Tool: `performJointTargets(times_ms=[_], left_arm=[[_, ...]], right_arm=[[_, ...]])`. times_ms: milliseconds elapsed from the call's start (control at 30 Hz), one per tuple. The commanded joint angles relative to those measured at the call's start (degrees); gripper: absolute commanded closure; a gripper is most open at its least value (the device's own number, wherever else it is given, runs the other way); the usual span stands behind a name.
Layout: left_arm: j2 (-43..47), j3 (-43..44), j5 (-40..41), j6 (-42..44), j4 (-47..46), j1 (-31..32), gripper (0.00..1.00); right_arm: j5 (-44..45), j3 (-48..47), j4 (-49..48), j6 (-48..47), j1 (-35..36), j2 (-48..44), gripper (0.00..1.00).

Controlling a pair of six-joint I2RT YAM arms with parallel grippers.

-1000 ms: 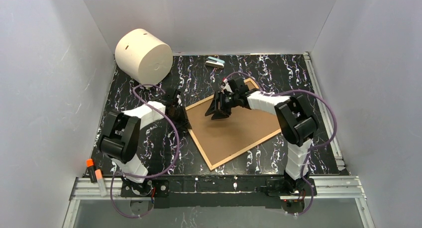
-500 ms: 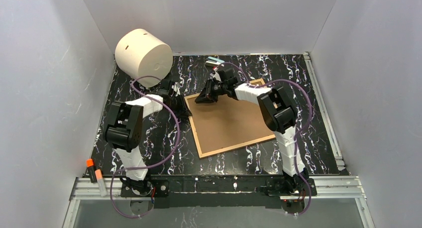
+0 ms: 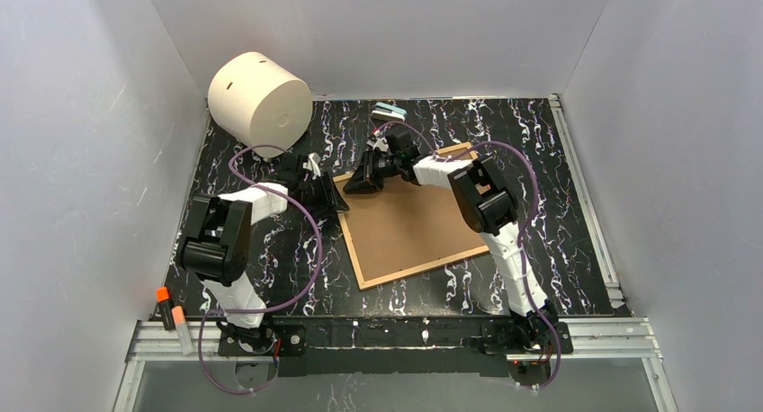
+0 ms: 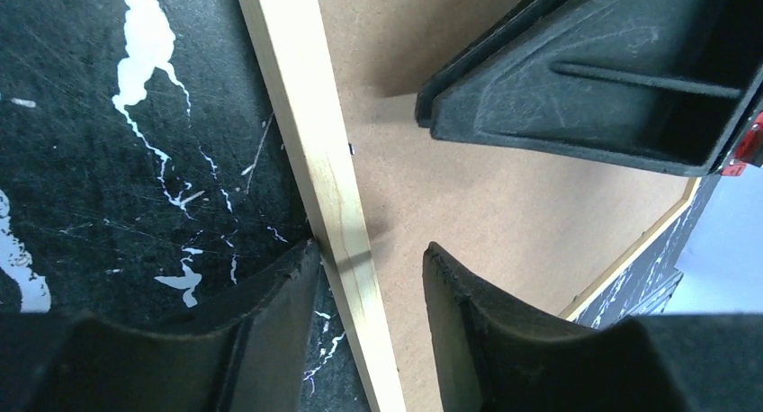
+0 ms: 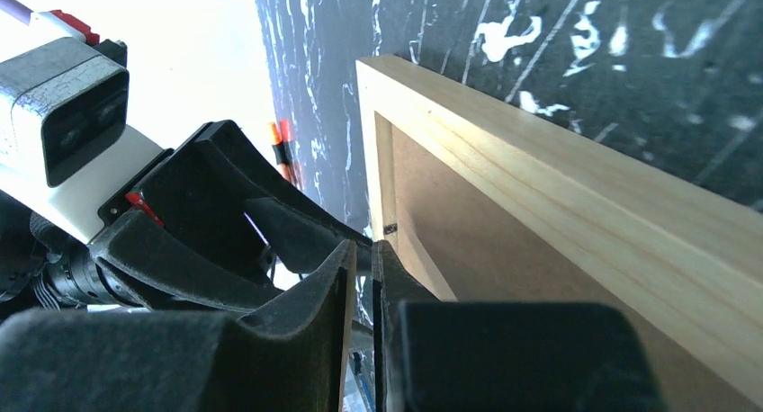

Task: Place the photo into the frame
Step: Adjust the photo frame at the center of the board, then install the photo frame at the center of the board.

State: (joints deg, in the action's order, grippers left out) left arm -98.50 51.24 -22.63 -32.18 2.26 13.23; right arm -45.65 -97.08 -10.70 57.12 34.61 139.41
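Brown fibreboard side up: the frame (image 3: 423, 223) lies back-up near the middle of the black marbled table (image 3: 549, 151), slightly skewed. Versus a second ago, the frame has swung from a diamond pose to nearly square with the table edge and slid left. The right arm (image 3: 486, 201) has stretched across, and its end effector has gone from mid-board to the frame's far-left corner. The left arm (image 3: 229, 241) is roughly where it was. Left end effector (image 4: 369, 250): jaws apart, straddling the pale wood edge (image 4: 324, 160); outer fingertip touches the wood, inner one sits clear over the board, nothing clamped. Right end effector (image 5: 360, 259): fingers almost together with only a thin slit, right at the corner; can't tell if anything is pinched. Count: one frame, two arms, one big cream cylinder (image 3: 261, 102) far left, one small grey-teal item (image 3: 389, 112) at the far edge, two orange-capped markers (image 3: 171, 309) on the near-left aluminium bar.
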Motion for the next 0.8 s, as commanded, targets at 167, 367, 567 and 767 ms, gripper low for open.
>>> performJointTargets(times_ms=[167,367,567,767], left_arm=[[0.9,-5.08,1.93,0.8,4.32,-1.0,0.71],[1.25,-6.68,2.81,1.05,4.24,-1.26,0.82],[1.12,-7.68,4.03,1.49,4.59,-1.37,0.83],[0.95,-8.03,4.21,1.51,4.59,-1.56,0.83]], right_arm=[[-5.17,-2.5,-6.07,0.71,0.92,1.03,0.77],[-5.91,-3.91,-6.7,1.12,1.38,3.0,0.79],[-6.97,-5.61,-6.79,1.5,2.1,5.1,0.8],[-6.84,-6.21,-6.22,1.84,2.7,6.24,0.81]])
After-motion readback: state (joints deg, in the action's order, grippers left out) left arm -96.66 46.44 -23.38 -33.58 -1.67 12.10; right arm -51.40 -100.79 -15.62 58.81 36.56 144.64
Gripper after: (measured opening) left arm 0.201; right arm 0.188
